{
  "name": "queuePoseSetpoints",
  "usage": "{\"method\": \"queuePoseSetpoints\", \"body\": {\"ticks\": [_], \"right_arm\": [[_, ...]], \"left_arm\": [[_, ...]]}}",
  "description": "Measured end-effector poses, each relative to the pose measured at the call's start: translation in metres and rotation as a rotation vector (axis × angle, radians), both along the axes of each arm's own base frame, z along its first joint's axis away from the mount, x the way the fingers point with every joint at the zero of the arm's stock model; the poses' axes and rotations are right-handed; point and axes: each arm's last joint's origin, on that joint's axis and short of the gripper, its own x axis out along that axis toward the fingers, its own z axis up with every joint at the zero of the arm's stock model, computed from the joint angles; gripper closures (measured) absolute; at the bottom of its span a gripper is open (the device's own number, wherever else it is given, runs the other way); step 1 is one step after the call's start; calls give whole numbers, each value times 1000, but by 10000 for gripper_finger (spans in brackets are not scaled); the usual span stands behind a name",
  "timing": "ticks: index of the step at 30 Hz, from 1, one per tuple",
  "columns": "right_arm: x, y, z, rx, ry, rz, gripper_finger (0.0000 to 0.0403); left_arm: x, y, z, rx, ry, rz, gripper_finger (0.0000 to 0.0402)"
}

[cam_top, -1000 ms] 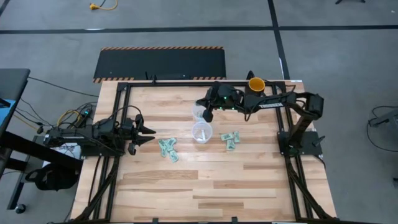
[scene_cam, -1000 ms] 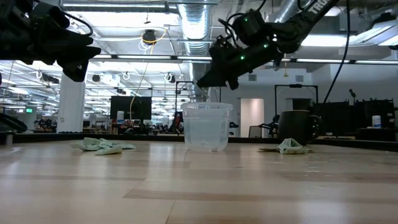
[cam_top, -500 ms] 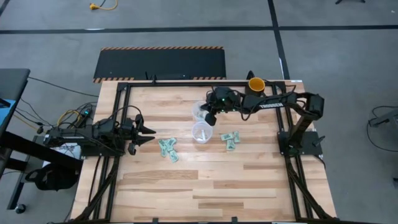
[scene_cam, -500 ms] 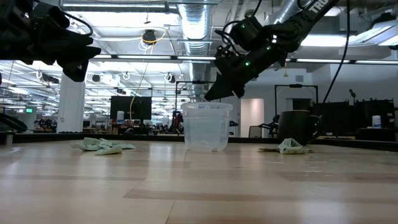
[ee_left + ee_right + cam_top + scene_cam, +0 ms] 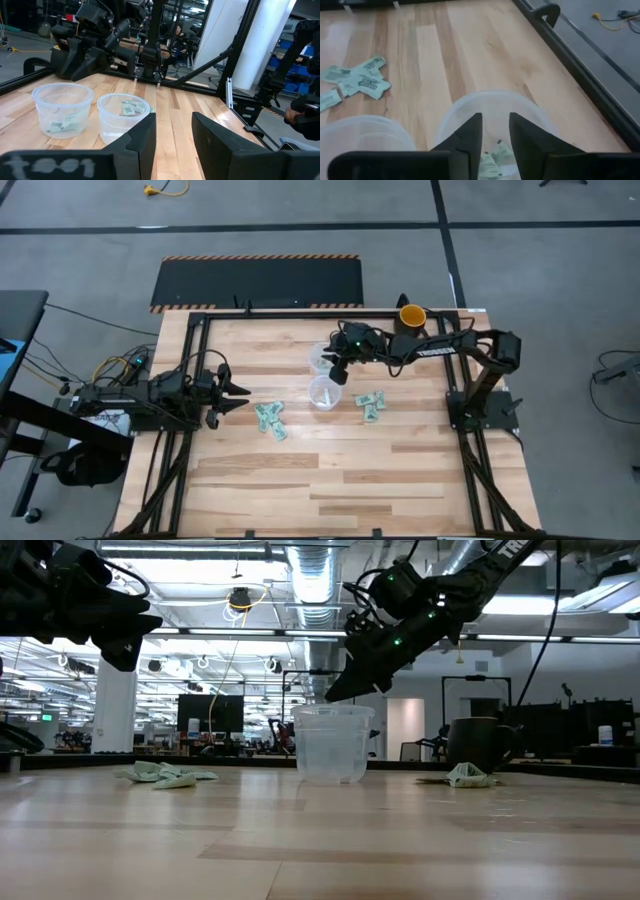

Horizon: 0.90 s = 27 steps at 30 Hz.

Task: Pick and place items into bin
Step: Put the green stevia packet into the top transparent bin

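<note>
Two clear plastic cups stand mid-table, a far cup and a near cup. My right gripper hangs open just above the far cup's rim, fingers slanting down, nothing between them. A crumpled green-and-white packet lies in that cup's bottom. More packets lie flat on the wood, a left pile and a right pile. My left gripper waits open and level at the table's left, clear of everything.
A dark mug with yellow inside stands at the far right, by the right arm. The table's black frame runs along its edges. Bare wood stretches toward the near edge.
My right gripper has tipped its fingers further down over the far cup and shifted slightly toward the table's near edge. The cups and the packets on the table have stayed where they were.
</note>
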Motion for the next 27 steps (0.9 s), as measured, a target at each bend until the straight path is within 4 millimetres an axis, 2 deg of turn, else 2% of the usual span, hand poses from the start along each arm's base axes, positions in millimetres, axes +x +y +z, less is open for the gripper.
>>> {"method": "queuePoseSetpoints", "body": {"ticks": [7, 11, 16, 21, 27], "right_arm": [[-14, 2, 41, -14, 66, 11, 311], [-32, 7, 71, -10, 97, 16, 311], [-59, 16, 92, -3, 170, 30, 311], [-82, 22, 98, 25, 282, 38, 311], [-94, 26, 86, 86, 443, 39, 312]], "left_arm": [[0, 0, 0, 0, 0, 0, 288], [0, 0, 0, 0, 0, 0, 288], [0, 0, 0, 0, 0, 0, 288], [0, 0, 0, 0, 0, 0, 288], [0, 0, 0, 0, 0, 0, 288]]}}
